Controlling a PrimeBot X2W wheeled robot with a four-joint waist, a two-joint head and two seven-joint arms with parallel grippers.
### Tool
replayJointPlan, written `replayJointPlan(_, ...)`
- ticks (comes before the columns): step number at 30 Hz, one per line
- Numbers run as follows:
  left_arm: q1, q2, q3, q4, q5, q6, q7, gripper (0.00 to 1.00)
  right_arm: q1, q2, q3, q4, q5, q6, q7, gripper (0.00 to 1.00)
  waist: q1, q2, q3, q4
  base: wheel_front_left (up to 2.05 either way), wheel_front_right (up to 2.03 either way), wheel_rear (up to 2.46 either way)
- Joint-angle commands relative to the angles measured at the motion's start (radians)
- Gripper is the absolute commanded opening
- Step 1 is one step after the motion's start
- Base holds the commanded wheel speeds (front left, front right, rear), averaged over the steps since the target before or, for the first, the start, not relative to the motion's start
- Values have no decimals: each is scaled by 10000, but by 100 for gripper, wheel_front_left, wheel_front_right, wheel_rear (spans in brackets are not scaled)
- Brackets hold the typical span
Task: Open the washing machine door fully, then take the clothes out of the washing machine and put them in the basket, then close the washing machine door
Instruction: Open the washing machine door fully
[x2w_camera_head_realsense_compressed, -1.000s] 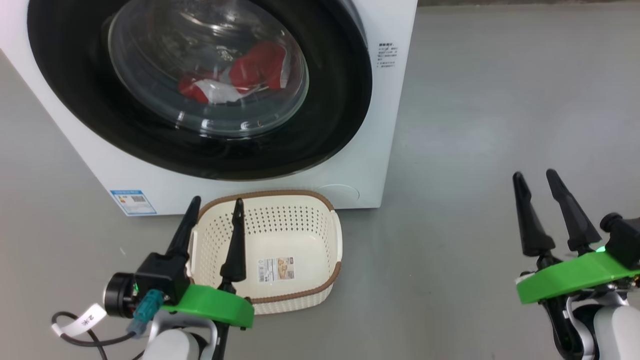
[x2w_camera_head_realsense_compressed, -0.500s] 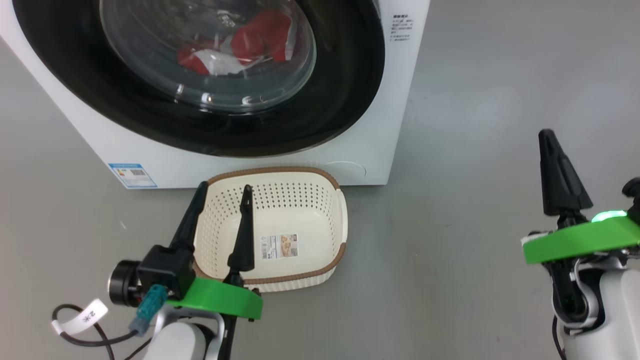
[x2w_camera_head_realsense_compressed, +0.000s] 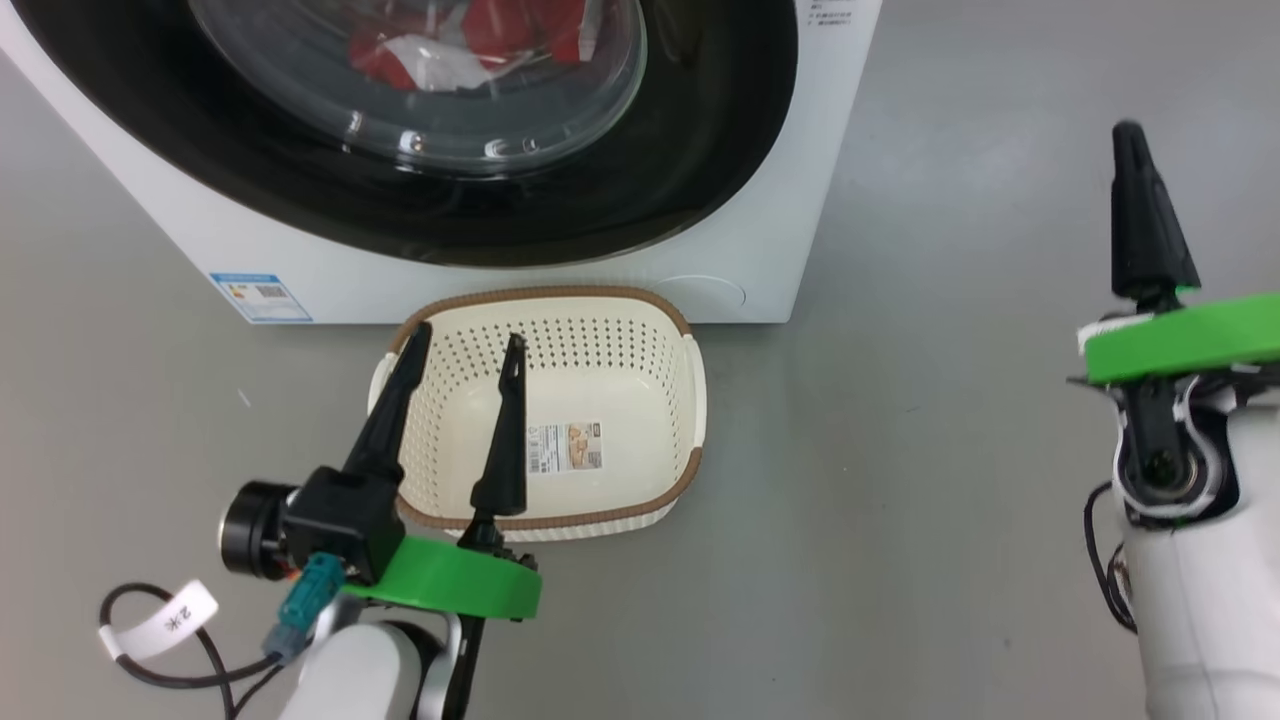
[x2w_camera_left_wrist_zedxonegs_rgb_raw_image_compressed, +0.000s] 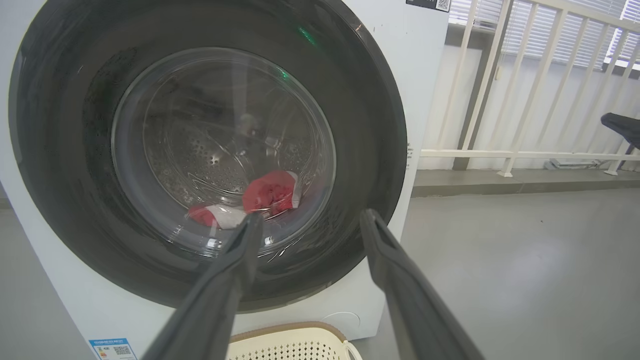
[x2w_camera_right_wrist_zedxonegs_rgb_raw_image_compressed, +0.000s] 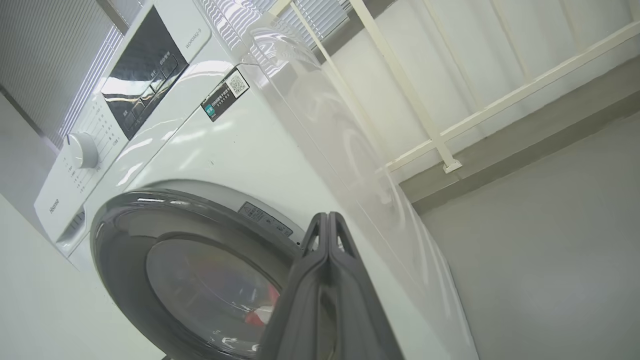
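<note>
The white washing machine (x2w_camera_head_realsense_compressed: 770, 230) stands at the top of the head view, and its black-rimmed glass door (x2w_camera_head_realsense_compressed: 650, 170) is closed. Through the glass I see red and white clothes (x2w_camera_head_realsense_compressed: 480, 40) lying in the drum; the left wrist view shows the clothes (x2w_camera_left_wrist_zedxonegs_rgb_raw_image_compressed: 267, 192) behind the door (x2w_camera_left_wrist_zedxonegs_rgb_raw_image_compressed: 370, 150) too. The cream basket (x2w_camera_head_realsense_compressed: 690, 400) sits empty on the floor right in front of the machine. My left gripper (x2w_camera_head_realsense_compressed: 465, 345) hovers open above the basket's near left part. My right gripper (x2w_camera_head_realsense_compressed: 1130, 135) is shut on nothing, raised to the right of the machine; the right wrist view shows its gripper (x2w_camera_right_wrist_zedxonegs_rgb_raw_image_compressed: 327, 217) pointing at the door's right edge (x2w_camera_right_wrist_zedxonegs_rgb_raw_image_compressed: 210, 205).
Grey floor (x2w_camera_head_realsense_compressed: 950, 400) spreads wide to the right of the machine. A cream railing (x2w_camera_left_wrist_zedxonegs_rgb_raw_image_compressed: 500, 100) with a raised kerb runs behind it. The machine's control panel and dial (x2w_camera_right_wrist_zedxonegs_rgb_raw_image_compressed: 82, 150) sit at its top. A blue sticker (x2w_camera_head_realsense_compressed: 260, 297) marks its lower left front.
The right gripper has gone from open to shut and risen higher in the view. The head camera has tilted, so the machine and basket sit higher in the picture.
</note>
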Motion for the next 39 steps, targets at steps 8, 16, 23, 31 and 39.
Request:
replayJointPlan(8,-527,193,1,-898,246,172,240,100,-1795,-1,129,759,2282,4,535,0,0,-1,679,207,0,0,0)
replayJointPlan(16,-537,210,-249,-1203,359,179,248,100,-2847,-1,100,1668,4142,4,1336,0,-1,-1,968,397,0,0,0)
replayJointPlan(23,-559,220,-346,-1363,358,218,284,100,-3852,-1,-107,2514,4868,4,2385,0,-1,-1,1210,533,0,0,0)
replayJointPlan(31,-696,209,-426,-1492,324,238,244,100,-5194,-18,-665,3509,4544,4,3388,0,-1,-1,1621,728,0,0,0)
replayJointPlan(39,-799,171,-524,-1518,275,280,166,100,-6104,-11,-990,4384,4311,4,4632,0,-1,-1,1938,902,0,0,0)
